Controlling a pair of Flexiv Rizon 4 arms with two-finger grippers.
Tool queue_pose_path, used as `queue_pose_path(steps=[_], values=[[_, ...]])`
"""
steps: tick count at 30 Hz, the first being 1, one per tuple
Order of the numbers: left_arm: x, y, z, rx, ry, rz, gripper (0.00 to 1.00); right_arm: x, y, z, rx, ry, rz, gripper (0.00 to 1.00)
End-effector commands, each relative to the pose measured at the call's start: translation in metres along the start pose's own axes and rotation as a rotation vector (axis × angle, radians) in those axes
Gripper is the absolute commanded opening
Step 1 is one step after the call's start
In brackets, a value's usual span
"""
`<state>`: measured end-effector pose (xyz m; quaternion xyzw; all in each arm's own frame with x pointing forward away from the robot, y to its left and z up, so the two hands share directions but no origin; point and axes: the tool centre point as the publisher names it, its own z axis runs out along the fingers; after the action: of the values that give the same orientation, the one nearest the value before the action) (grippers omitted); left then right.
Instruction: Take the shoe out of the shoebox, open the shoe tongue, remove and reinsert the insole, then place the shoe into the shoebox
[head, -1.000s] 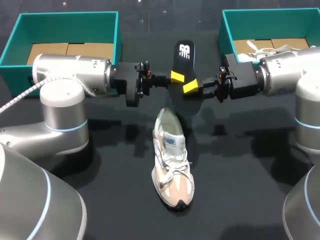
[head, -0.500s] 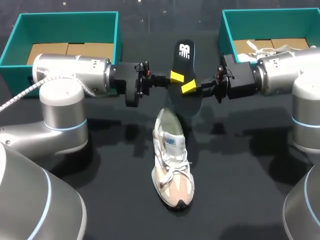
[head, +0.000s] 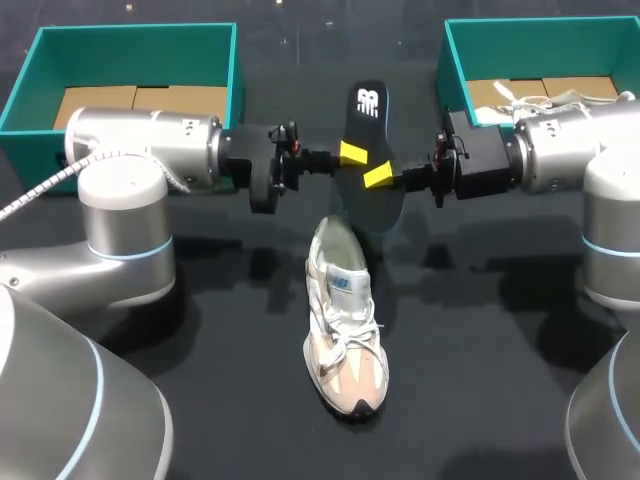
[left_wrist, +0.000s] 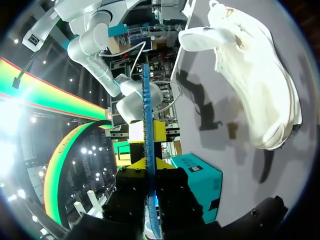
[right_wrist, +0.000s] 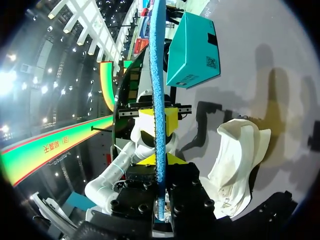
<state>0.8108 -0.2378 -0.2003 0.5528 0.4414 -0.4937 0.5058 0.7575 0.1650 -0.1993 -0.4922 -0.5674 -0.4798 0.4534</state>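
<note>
While left end effector (head: 352, 153) and right end effector (head: 378, 176) clamp insole (head: 372, 130) | white logo (head: 369, 100)

The insole (head: 369, 110) is seen as black with a white mark on its face, and its edge is shown blue in both wrist views. The shoe (head: 343, 320) is coloured off-white, with a pinkish-beige toe and a blue tongue label. The left box (head: 130, 42) and right box (head: 540, 42) are teal, floored with brown card. Yellow tips are carried by the black left gripper (head: 353, 153) and right gripper (head: 378, 176). The table (head: 480, 390) is black.
</note>
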Motion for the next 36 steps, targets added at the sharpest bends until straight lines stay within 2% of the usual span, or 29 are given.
queue_pose_path(steps=[1,9,10,22,24,25,27,30,32,33,34,36], values=[[0.001,-0.006,-0.006,-0.006,0.007,-0.027,1.00,-0.002,0.003,-0.001,-0.007,0.003,-0.012,0.00],[-0.008,-0.031,-0.040,-0.022,0.058,-0.204,1.00,-0.002,0.014,-0.009,-0.021,0.013,-0.091,0.00],[-0.010,-0.033,-0.045,-0.061,0.108,-0.242,1.00,-0.003,0.016,-0.009,-0.032,-0.003,-0.132,0.00],[-0.010,-0.033,-0.045,-0.061,0.108,-0.242,1.00,-0.004,0.018,-0.009,-0.033,-0.022,-0.152,0.00],[-0.001,-0.032,-0.037,-0.062,0.108,-0.367,1.00,-0.004,0.018,-0.009,-0.033,-0.022,-0.152,0.00],[0.001,-0.032,-0.034,-0.098,0.146,-0.405,1.00,-0.004,0.018,-0.009,-0.033,-0.022,-0.152,0.00],[0.000,-0.036,-0.036,-0.105,0.180,-0.487,1.00,-0.002,0.021,-0.008,-0.009,-0.020,-0.199,0.00],[-0.007,-0.039,-0.046,-0.102,0.214,-0.621,1.00,0.001,0.028,-0.007,0.006,-0.017,-0.270,0.00],[-0.012,-0.040,-0.058,-0.056,0.193,-0.756,1.00,0.002,0.032,-0.005,0.021,-0.010,-0.323,0.00],[-0.015,-0.039,-0.065,-0.064,0.213,-0.854,1.00,0.000,0.034,-0.001,0.029,-0.034,-0.352,0.00],[-0.016,-0.040,-0.068,-0.101,0.261,-0.856,1.00,0.000,0.034,-0.001,0.029,-0.034,-0.352,0.00],[-0.016,-0.040,-0.068,-0.101,0.261,-0.856,1.00,0.000,0.034,-0.001,0.029,-0.034,-0.352,0.00]])
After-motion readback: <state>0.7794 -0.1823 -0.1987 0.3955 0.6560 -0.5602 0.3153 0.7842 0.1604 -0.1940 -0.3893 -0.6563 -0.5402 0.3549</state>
